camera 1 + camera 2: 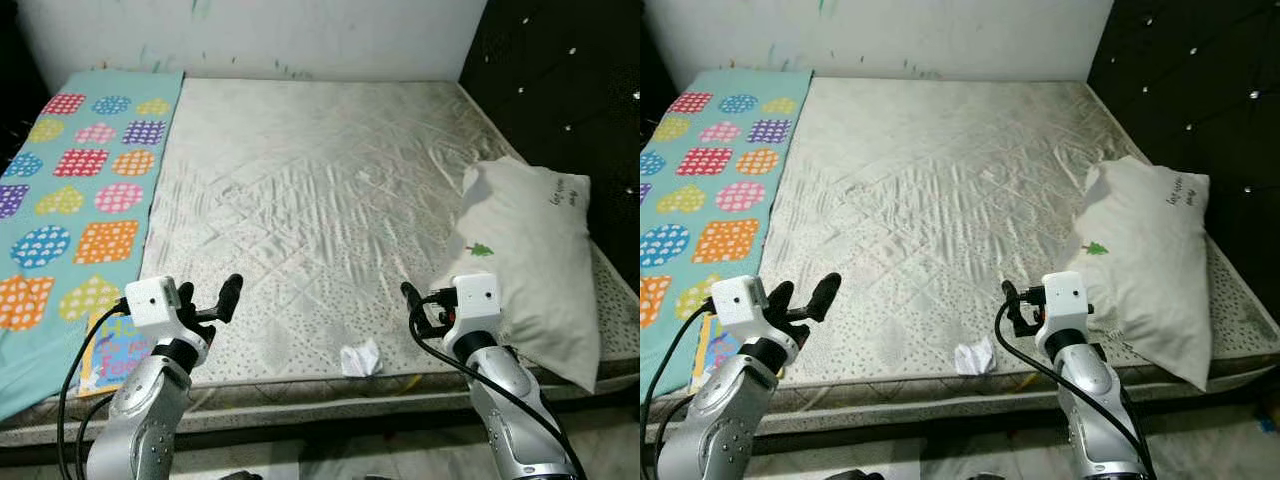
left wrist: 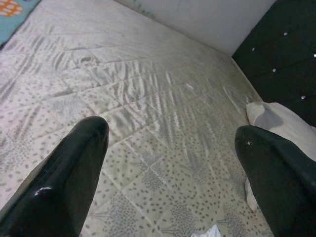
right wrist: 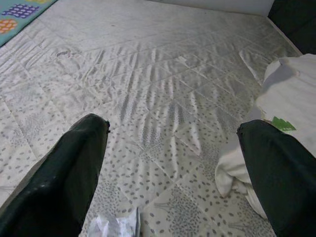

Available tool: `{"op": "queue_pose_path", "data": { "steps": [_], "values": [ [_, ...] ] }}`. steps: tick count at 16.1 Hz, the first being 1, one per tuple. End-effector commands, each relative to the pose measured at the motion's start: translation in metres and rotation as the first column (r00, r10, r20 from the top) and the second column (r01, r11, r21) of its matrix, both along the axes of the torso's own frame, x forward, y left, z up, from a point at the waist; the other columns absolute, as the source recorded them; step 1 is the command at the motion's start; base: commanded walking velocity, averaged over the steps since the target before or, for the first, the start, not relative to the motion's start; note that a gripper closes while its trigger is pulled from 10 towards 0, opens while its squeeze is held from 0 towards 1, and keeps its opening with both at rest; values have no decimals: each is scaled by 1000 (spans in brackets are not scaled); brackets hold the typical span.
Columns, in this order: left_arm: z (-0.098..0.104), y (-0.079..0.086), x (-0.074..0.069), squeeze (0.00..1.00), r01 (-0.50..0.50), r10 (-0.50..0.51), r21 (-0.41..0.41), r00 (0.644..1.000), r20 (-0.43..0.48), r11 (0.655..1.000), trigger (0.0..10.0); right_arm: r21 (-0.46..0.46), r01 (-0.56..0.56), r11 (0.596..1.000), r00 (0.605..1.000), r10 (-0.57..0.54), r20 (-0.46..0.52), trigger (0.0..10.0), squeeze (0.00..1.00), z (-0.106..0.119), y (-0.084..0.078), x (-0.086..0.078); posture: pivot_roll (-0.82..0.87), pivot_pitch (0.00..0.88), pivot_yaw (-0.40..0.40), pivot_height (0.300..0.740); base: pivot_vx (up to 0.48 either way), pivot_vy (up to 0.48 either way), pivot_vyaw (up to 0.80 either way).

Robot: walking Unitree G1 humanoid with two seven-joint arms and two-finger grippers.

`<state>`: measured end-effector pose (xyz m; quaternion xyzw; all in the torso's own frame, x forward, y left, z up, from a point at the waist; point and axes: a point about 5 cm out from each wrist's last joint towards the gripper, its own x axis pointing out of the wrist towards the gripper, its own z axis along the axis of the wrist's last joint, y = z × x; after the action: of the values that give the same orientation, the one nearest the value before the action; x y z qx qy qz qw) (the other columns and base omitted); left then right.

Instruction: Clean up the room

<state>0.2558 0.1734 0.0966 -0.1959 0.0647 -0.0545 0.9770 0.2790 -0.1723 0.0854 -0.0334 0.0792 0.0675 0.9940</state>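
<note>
Bare quilted mattress [image 1: 300, 200] against a pale wall [image 1: 300, 35] (marked), black tufted headboard [image 1: 560, 80] beside.

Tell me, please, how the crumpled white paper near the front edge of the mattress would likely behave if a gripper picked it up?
The crumpled paper looks small and loosely wadded, so it is probably very light and would squash between the fingers. Its creased, irregular shape suggests it would not roll far. Lying near the edge of the mattress, a push might knock it off.
</note>
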Motion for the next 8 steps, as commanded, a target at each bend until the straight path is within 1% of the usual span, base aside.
{"op": "queue_pose_path", "data": {
  "steps": [1, 5, 8],
  "values": [
    [0, 0, 0, 0, 1, -1, 4, 1000, -6, 1000, 10000, -4, 9, 1000, 1000, -9, 1, 10000, 0, 2, -4, 1, -136, 115, -43, 740, 0, 0, 0],
    [1, -1, 0, 0, 0, 0, 5, 1000, -5, 1000, 10000, -4, -1, 1000, 1000, 1, 5, 10000, 0, 2, -4, 1, -137, 116, -43, 740, 0, 0, 0],
    [1, 0, 0, 0, -3, 3, 9, 1000, -4, 1000, 10000, -6, -32, 999, 999, 32, 12, 10000, 0, 4, -1, -1, -134, 117, -44, 740, 0, 0, 0]
  ]
}}
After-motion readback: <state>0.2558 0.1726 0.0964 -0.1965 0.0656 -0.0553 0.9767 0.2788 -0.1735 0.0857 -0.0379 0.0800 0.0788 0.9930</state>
